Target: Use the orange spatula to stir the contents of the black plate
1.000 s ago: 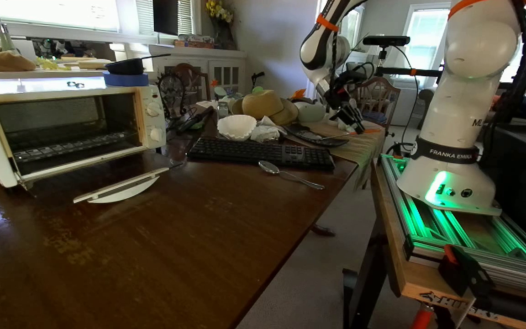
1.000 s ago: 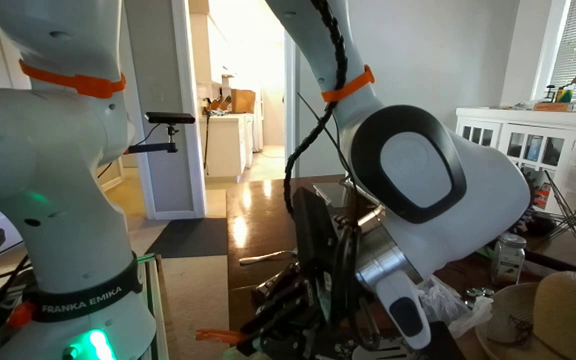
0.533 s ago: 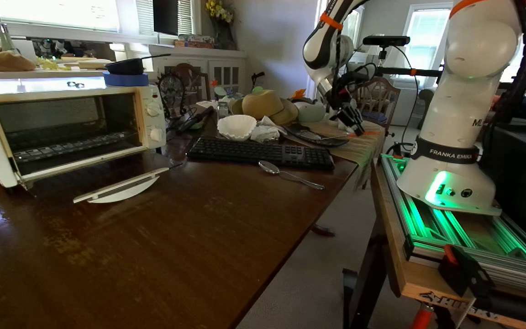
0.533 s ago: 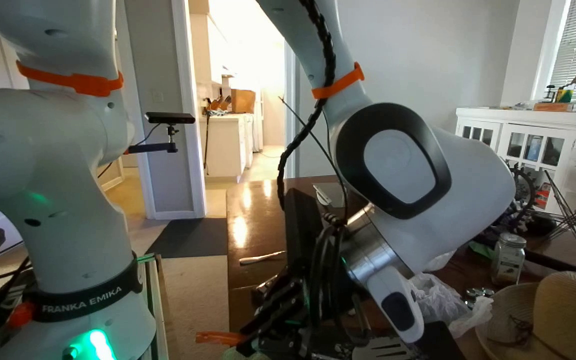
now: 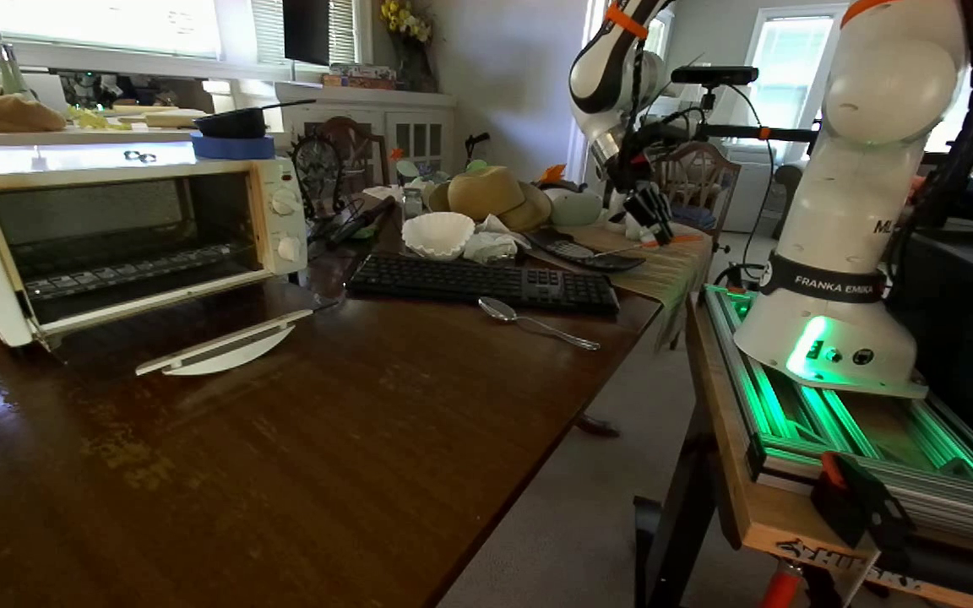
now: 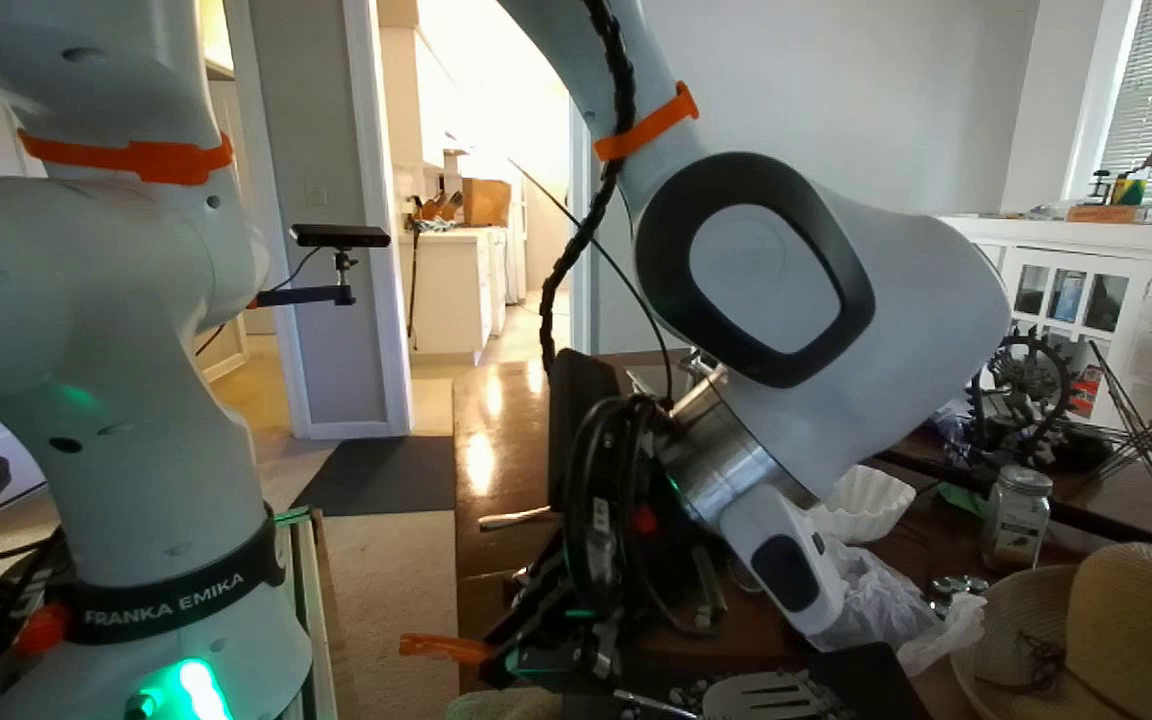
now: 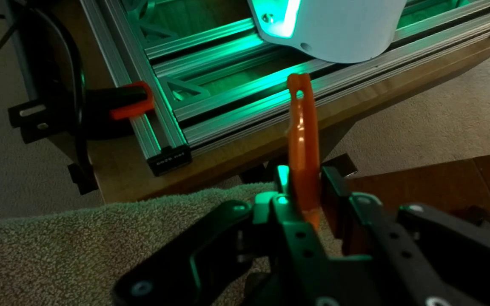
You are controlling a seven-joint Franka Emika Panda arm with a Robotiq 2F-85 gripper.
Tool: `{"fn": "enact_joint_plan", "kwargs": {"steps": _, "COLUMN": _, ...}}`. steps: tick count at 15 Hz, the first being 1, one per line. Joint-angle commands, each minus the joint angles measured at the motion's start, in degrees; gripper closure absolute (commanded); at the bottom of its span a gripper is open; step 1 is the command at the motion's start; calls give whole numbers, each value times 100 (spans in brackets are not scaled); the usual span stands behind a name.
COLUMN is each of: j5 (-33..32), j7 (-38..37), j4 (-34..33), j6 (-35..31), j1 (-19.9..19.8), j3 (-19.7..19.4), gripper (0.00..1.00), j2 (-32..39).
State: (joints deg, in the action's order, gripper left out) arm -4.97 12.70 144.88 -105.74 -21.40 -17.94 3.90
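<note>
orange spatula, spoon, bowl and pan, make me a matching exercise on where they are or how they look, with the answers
Things
1. orange spatula
2. spoon
3. bowl
4. pan

Places and looks
A. white, with a wavy rim
B. black, above the oven
C. gripped in the pincer
D. on the table, in front of the keyboard in an exterior view

Pairs: 1-C, 2-D, 3-A, 4-B

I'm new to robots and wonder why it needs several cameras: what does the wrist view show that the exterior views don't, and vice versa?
Only the wrist view: pale lettering on a black end cap.

Only the exterior views: the straw hat, white bowl and glass jar.

Shared by all: the claw, closed on the handle of the orange spatula, plus the robot's green-lit base and the towel.
</note>
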Motion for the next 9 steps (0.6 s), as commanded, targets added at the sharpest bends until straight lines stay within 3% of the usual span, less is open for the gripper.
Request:
{"fn": "enact_joint_plan", "kwargs": {"steps": 1, "j5": -135, "j7": -189, "j4": 355, "j6": -150, "j1": 63, "j3": -73, "gripper": 95, "j2": -592}}
{"fn": "enact_joint_plan", "kwargs": {"steps": 9, "j5": -222, "j7": -242, "j4": 626, "j6": -120, "j1": 23, "j3": -130, "gripper": 95, "j2": -1296}}
